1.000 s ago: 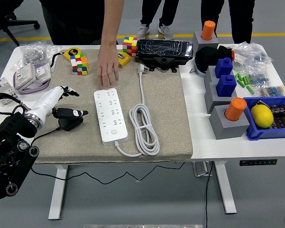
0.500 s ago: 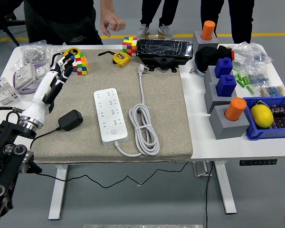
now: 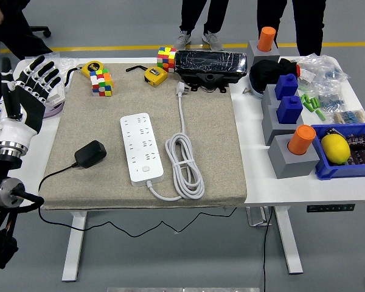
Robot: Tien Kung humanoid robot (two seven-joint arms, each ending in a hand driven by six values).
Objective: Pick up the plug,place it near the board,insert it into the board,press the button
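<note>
A black plug adapter (image 3: 90, 154) with a thin black cord lies on the beige mat, left of the white power strip (image 3: 141, 148). The strip lies lengthwise mid-mat, its button (image 3: 146, 170) near the near end. My left hand (image 3: 30, 85) is raised at the far left edge of the table, fingers spread, holding nothing, well up and left of the plug. The right arm is out of view.
The strip's coiled white cable (image 3: 184, 164) lies to its right. Two colour cubes (image 3: 100, 82) (image 3: 166, 58), yellow tape measures (image 3: 154, 75), a black case (image 3: 210, 66) stand at the back. Grey and blue blocks (image 3: 295, 152) and a blue bin (image 3: 347, 149) fill the right. People stand behind the table.
My left hand moved away from the plug, lifted and swung back to the far left. The person's hand left the strip and went to the top left corner of the view.
</note>
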